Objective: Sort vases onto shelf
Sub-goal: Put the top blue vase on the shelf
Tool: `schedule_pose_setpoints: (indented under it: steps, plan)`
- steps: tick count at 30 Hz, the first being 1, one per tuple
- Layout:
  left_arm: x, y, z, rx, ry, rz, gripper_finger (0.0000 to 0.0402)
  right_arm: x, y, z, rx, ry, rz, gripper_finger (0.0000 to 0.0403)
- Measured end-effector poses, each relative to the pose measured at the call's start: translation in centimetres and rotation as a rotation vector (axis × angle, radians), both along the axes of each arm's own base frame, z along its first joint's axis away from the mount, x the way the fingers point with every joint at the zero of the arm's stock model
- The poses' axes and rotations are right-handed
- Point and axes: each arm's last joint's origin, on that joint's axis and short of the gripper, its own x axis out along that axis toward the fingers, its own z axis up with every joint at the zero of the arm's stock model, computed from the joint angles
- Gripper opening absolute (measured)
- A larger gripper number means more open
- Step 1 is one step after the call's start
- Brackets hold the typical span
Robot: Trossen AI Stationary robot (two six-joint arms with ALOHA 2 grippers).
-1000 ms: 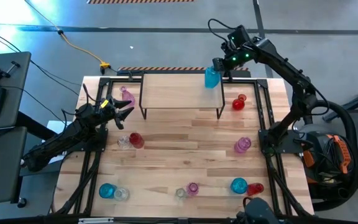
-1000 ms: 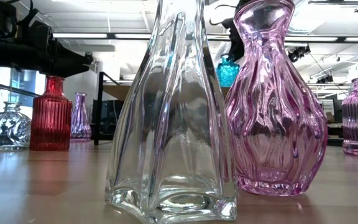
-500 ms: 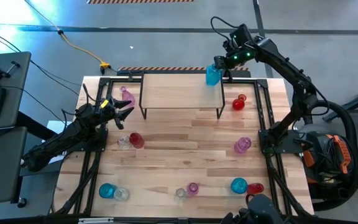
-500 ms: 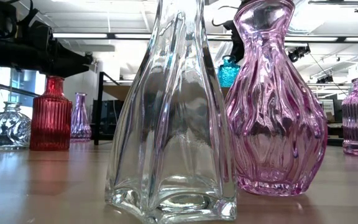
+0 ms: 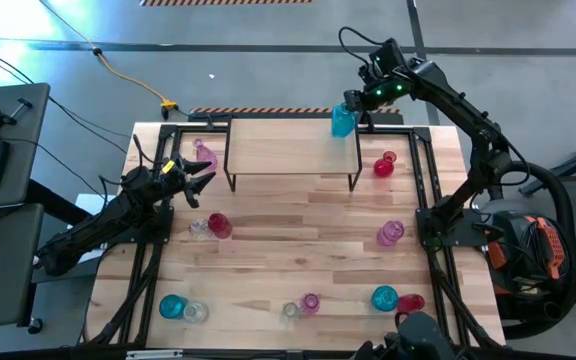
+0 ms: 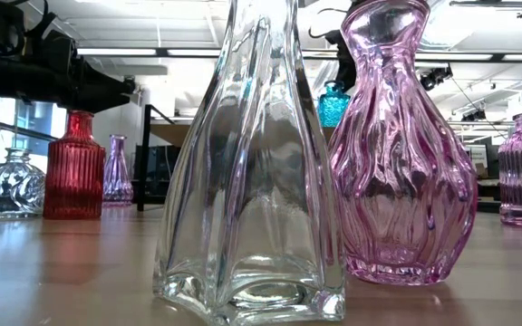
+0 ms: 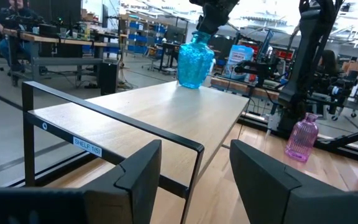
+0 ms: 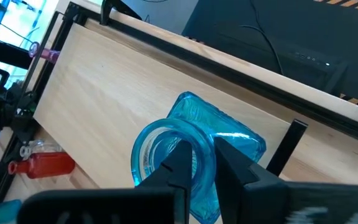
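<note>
The teal vase (image 5: 342, 122) stands upright on the far right corner of the shelf (image 5: 286, 148), its base on the light wood top. The right tool (image 5: 353, 100) grips it at the rim: in the right wrist view one dark finger (image 8: 180, 163) sits inside the round mouth and the other outside, pinching the glass of the teal vase (image 8: 191, 152) between them. The left wrist view shows the same teal vase (image 7: 194, 60) resting on the shelf (image 7: 148, 109) with the right tool above its neck.

The shelf stands at the far middle of the worktop (image 5: 298, 255). Just beside its left end lies a pink vase (image 5: 205, 154), and past its right end stands a red vase (image 5: 384, 165). Nearer the middle, a second red vase (image 5: 218, 225) stands touching or almost touching a clear vase (image 5: 198, 229), and a pink-purple vase (image 5: 390, 234) stands toward the right edge. Along the near edge are a blue vase (image 5: 172, 306) with a clear one just beside it, a small pink vase (image 5: 310, 302) next to another clear one, and a blue vase (image 5: 384, 298) beside a red one.

The left tool (image 5: 200, 176) hovers over the left side of the worktop, near the pink vase by the shelf's left end, its fingers (image 7: 138, 171) partly open and holding nothing
</note>
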Motion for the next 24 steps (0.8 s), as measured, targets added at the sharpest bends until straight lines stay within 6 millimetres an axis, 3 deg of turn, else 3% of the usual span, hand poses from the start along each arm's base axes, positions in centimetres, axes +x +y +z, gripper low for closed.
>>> schedule_pose_setpoints:
  steps: [18,24]
  plan:
    - [0.00,0.00,0.00,0.000,0.000,0.000,0.0184,0.10,-0.12,0.06,-0.011,-0.011,-0.001,0.0031]
    - [0.00,0.00,0.01,0.000,0.000,0.000,0.0184,0.10,-0.10,0.04,-0.009,-0.010,0.001,0.0055]
